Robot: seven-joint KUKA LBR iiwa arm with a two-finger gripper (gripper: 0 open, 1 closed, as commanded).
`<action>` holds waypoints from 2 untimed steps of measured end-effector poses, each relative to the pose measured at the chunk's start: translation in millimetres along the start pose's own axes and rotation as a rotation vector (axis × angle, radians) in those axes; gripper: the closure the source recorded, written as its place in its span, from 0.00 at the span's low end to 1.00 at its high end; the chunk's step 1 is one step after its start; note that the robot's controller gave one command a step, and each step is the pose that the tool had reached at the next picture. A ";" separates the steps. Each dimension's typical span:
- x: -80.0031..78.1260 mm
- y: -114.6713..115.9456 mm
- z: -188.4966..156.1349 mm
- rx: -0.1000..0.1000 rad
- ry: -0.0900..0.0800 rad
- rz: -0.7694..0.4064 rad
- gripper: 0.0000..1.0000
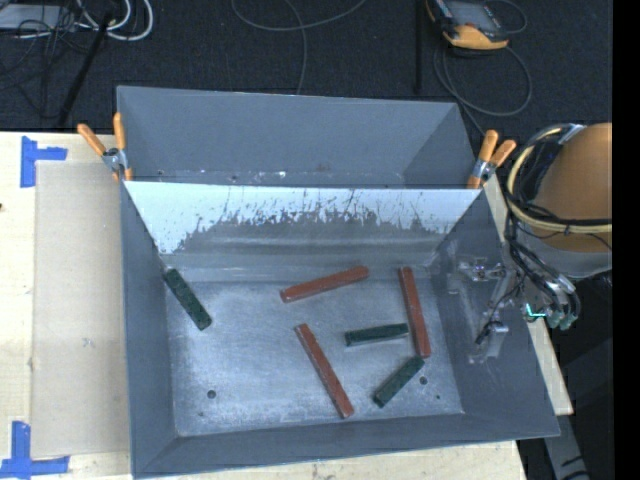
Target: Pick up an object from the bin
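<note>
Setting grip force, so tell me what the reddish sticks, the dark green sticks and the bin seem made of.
Reddish sticks: matte, straight-edged; likely painted wood or plastic, unclear which. Dark green sticks: same matte look, same guess. Bin: grey sheet metal, dull sheen, scratched streaks on its sloping back wall.

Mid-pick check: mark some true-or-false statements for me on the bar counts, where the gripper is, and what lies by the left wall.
1. Three reddish-brown bars lie in the bin. True: one upper centre, one lower centre, one near the right wall.
2. The gripper is over the bin's left side. False: it is at the right side, nearest the reddish-brown bar by the right wall.
3. A dark green bar lies alone by the left wall. True.
4. Five dark green bars are in the bin. False: there are three; the other two lie at centre and lower right.
</note>
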State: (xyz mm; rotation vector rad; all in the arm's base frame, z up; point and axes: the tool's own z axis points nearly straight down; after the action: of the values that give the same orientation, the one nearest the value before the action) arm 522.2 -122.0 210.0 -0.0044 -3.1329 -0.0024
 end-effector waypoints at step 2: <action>20.8 18.4 99.4 0.002 -0.009 -0.210 0.00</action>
State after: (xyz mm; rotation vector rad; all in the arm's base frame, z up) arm 500.6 -103.4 110.8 0.3251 -3.1248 -0.0003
